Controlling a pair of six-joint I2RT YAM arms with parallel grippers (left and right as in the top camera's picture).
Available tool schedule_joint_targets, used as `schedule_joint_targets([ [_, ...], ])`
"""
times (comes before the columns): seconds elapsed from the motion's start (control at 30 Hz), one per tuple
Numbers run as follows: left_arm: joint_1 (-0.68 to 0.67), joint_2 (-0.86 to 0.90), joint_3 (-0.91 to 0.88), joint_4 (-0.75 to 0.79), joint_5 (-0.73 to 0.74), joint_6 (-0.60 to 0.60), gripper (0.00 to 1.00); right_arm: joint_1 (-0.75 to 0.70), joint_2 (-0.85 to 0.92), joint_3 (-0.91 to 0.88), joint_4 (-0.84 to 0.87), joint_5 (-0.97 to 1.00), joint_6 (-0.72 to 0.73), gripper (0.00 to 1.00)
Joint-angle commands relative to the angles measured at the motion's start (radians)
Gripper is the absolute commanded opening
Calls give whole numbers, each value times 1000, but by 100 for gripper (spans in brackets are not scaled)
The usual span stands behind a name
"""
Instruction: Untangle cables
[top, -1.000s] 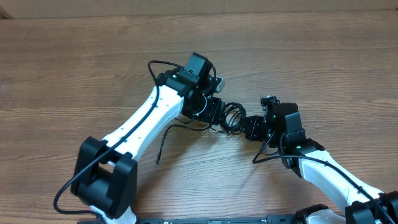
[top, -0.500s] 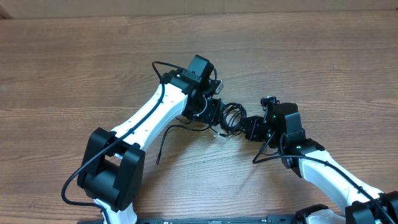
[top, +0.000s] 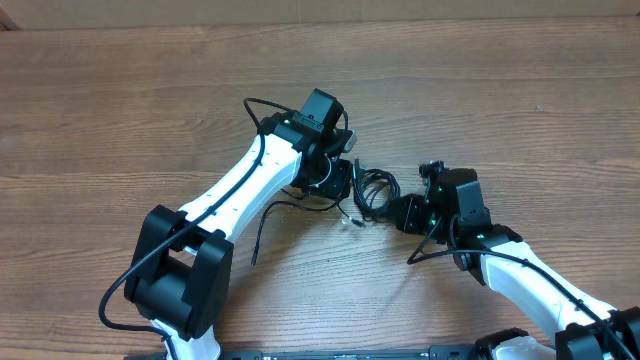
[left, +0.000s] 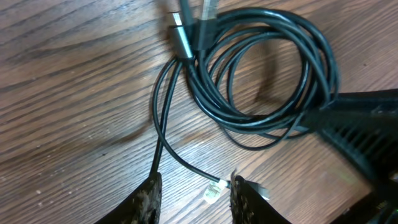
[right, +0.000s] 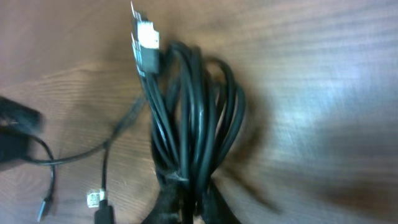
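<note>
Moved since a second ago: right gripper (right: 188, 202) drawn slightly back toward its own arm; left arm's rear joint block shifted right in the overhead view; left jaws narrower.

Item: cables (top: 372, 188). Black, thin, several turns wound into a loose coil, tilted up off the desk (top: 120, 100) between the two grippers. Silver plugs (left: 183, 40) bunched at one edge of the coil. One thin strand (left: 155, 118) leaves that bunch and runs off alone, ending in a small plug (left: 212, 193).

Left gripper (left: 194, 190): jaws apart, nothing clamped, standing over the small plug with the strand just beside one finger.

Right gripper: fingers flank the coil's near edge, strands running down between them; whether they pinch or merely bracket cannot be told from the blurred wrist view.

Handling, judged: light, limp, smooth-jacketed; loops will drag together and tighten if pulled across. Plugs are rigid and likely to snag on turns. Best hold: the strand just behind its plug, with the coil pinned at its far edge.
</note>
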Motion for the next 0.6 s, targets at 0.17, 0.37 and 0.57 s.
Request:
schedule_joint_targets([
  [0.17,-7,10,-3,18,32,-7,41,-60,0,14,24,36,-61,63],
  [0.37,-10,10,-3,73,74,-8,41,-66,0,14,111,88,-61,56],
  [0.57,-38,10,-3,137,68,-45,41,-64,34,14,104,137,-61,43],
])
